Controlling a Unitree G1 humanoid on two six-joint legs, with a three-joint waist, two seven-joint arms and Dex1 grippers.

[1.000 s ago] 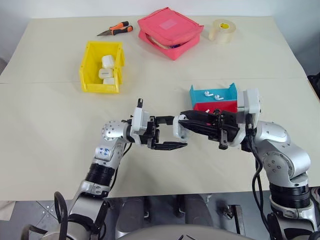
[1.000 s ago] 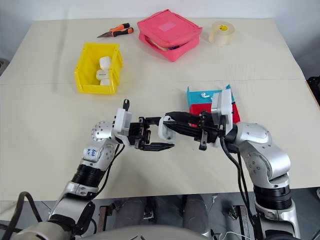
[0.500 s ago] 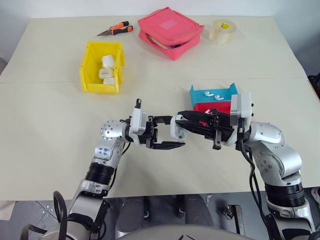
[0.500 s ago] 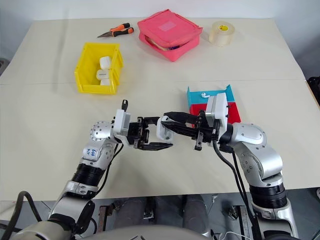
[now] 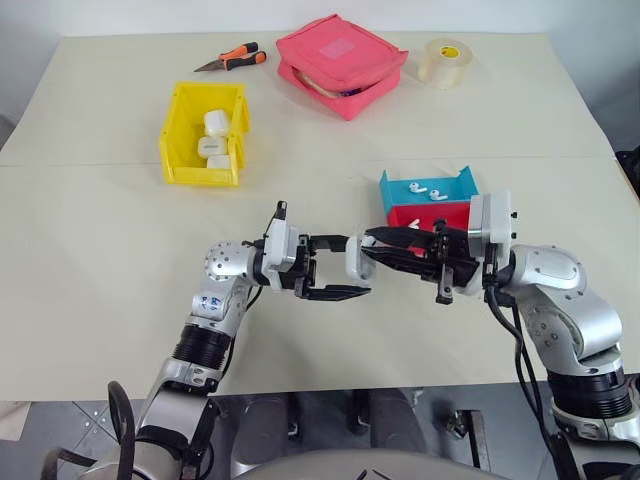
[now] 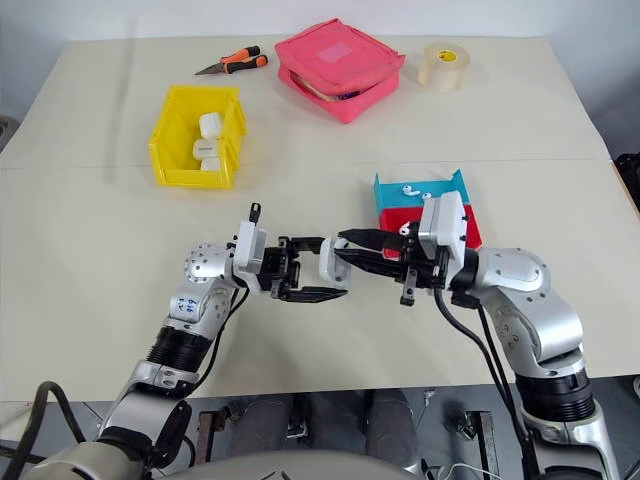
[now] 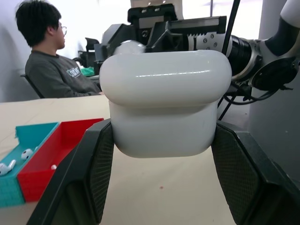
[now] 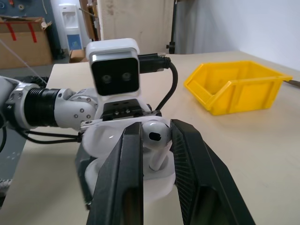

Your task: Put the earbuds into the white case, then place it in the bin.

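Your left gripper (image 5: pixel 340 268) is clamped on the white case (image 5: pixel 358 260), one black finger on each side of its body, lid end facing the other arm; case is held up over the table (image 5: pixel 100 290), centre front. Left wrist view confirms it: case (image 7: pixel 164 101) wedged between both fingers (image 7: pixel 96 171), lid seam visible, lid open, inside facing the right gripper. Your right gripper (image 8: pixel 156 140) is pinched narrow on one earbud (image 8: pixel 156 136), stem pointing down toward the case top, bud touching or just above the white surface, can't tell which. Both grippers meet tip to tip in the head view, right one (image 5: pixel 375 243) pointing at the left.

More earbuds (image 5: pixel 428 190) lie in the blue tray (image 5: pixel 465 182), which sits just behind the red tray (image 5: pixel 425 213), both beside your right arm. Yellow bin (image 5: pixel 175 130) is well apart, far left, with white cases (image 5: pixel 212 140) already inside.

Back edge: pink pouch (image 5: pixel 340 62), tape roll (image 5: pixel 444 60), orange-handled pliers (image 5: pixel 232 60). Left wrist view also catches a seated person (image 7: pixel 51 61) behind the table
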